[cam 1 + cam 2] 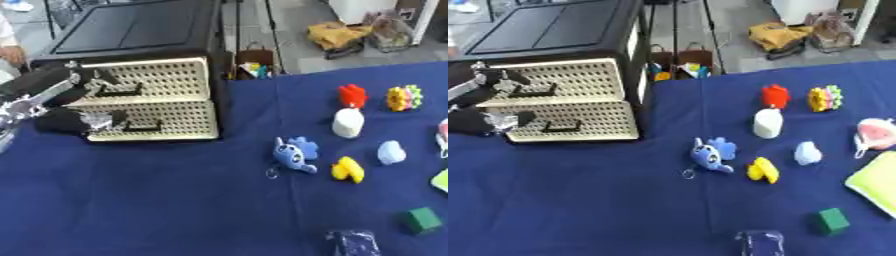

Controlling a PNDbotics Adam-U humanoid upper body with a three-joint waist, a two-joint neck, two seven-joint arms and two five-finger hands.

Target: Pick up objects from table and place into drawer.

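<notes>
The black drawer cabinet (131,75) with two cream perforated drawer fronts stands at the far left of the dark blue tablecloth (175,200). Both drawers look closed, each front carrying a black handle. My left hand (92,120) is at the upper drawer front, just beside its handle; whether my fingers are curled round the handle or only near it, I cannot tell. My left arm comes in from the left edge across the upper drawer front (153,77).

The objects to be picked lie on the cloth to the right of the cabinet, well apart from it. A blue plush keychain figure (293,155) lies nearest, with a small yellow toy (348,170) just beside it on its right. Beyond them stands a white rounded cylinder (348,123), and a red blocky toy (352,95) sits just behind that. A yellow and green knobbly toy (403,97) lies to the right of the red one. A pale blue rounded piece (391,152) rests right of the yellow toy. A pink and white round item (875,134) sits near the right edge, above a flat lime-yellow pad (877,182). A green cube (832,221) and a dark, clear-wrapped packet (761,243) lie nearest me.
</notes>
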